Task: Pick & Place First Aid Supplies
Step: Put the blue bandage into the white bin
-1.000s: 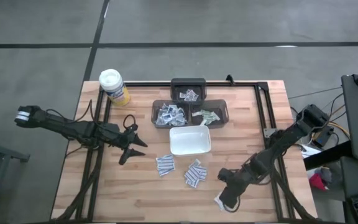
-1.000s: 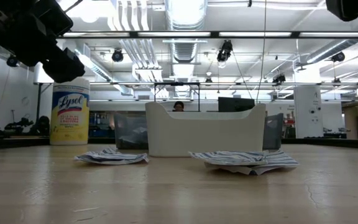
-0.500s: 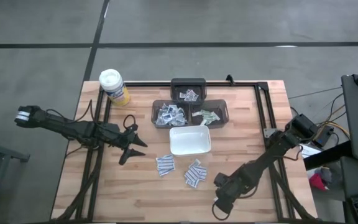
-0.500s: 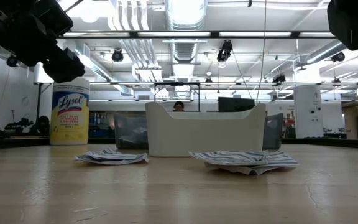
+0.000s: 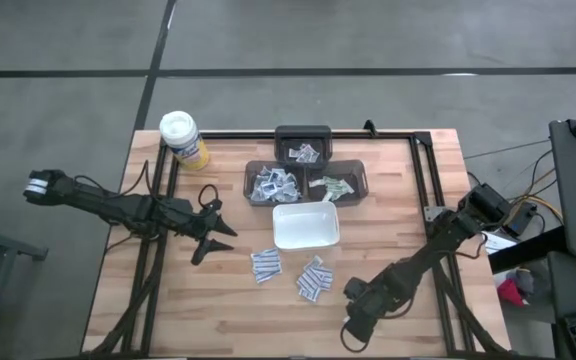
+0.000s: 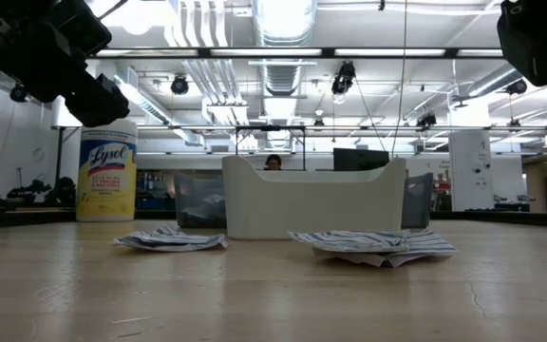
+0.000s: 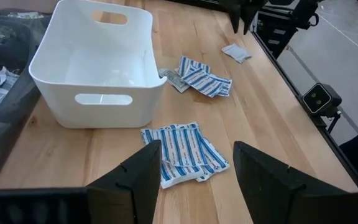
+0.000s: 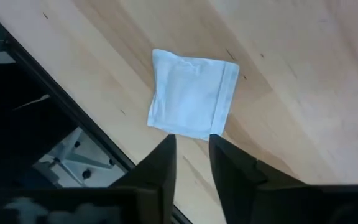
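Observation:
A small white sealed packet (image 8: 191,102) lies flat on the wood near the table's front edge; it also shows in the left wrist view (image 7: 236,52). My right gripper (image 8: 191,149) points steeply down just beside it, fingers a little apart, and covers it in the high view (image 5: 352,333). Two piles of blue-striped packets (image 5: 265,265) (image 5: 313,280) lie in front of the white tray (image 5: 305,226). My left gripper (image 5: 218,232) waits open left of the tray, above the table. My right gripper stands with its fingertips (image 8: 217,142) at the near edge of the white packet (image 8: 211,129), coming from above. Whether a fingertip touches the packet I cannot tell. The packet lies flat on the table.
Three dark bins (image 5: 272,183) (image 5: 336,184) (image 5: 303,148) holding packets stand behind the tray. A yellow canister (image 5: 182,140) stands at the far left corner. A black frame rail (image 5: 430,190) runs along the right side. The table's front edge (image 8: 98,130) is close to the packet.
My right gripper has gone down and toward the table's near edge, tipping to point more steeply down; it now stands over the white packet and hides it in the high view. The packet has stayed where it was.

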{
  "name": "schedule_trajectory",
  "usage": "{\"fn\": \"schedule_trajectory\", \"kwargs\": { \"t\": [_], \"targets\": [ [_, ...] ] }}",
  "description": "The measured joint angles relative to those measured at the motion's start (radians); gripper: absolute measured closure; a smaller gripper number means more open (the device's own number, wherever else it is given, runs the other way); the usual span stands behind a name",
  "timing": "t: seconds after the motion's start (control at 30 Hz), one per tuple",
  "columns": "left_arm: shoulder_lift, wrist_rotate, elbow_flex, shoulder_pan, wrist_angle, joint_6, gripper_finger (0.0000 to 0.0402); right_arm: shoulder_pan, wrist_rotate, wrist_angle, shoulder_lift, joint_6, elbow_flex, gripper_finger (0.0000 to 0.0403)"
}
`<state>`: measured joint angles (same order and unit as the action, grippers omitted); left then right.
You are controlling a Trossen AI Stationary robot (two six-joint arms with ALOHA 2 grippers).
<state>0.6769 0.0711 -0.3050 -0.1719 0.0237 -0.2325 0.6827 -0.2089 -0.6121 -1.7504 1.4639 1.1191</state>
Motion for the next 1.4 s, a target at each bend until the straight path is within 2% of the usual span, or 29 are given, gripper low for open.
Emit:
{"fn": "schedule_trajectory", "kwargs": {
  "t": [0.27,0.5,0.8,1.2,1.4],
  "targets": [
    [0.000,0.000,0.001,0.000,-0.001,0.001,0.0204,-0.001,-0.002,-0.003,-0.040,-0.001,0.002,0.0275],
    [0.000,0.000,0.006,0.000,-0.006,-0.001,0.0204,-0.002,-0.002,-0.012,-0.110,0.002,0.018,0.0274],
    [-0.001,0.000,0.027,0.000,-0.015,-0.031,0.0204,-0.004,-0.021,-0.037,-0.184,0.048,0.030,0.0307],
    [-0.001,0.000,0.031,0.000,-0.016,-0.038,0.0204,-0.003,-0.001,-0.127,-0.204,0.032,0.074,0.0388],
    [-0.001,0.000,0.031,0.000,-0.016,-0.037,0.0204,-0.003,-0.001,-0.139,-0.204,0.027,0.074,0.0394]
  ]
}}
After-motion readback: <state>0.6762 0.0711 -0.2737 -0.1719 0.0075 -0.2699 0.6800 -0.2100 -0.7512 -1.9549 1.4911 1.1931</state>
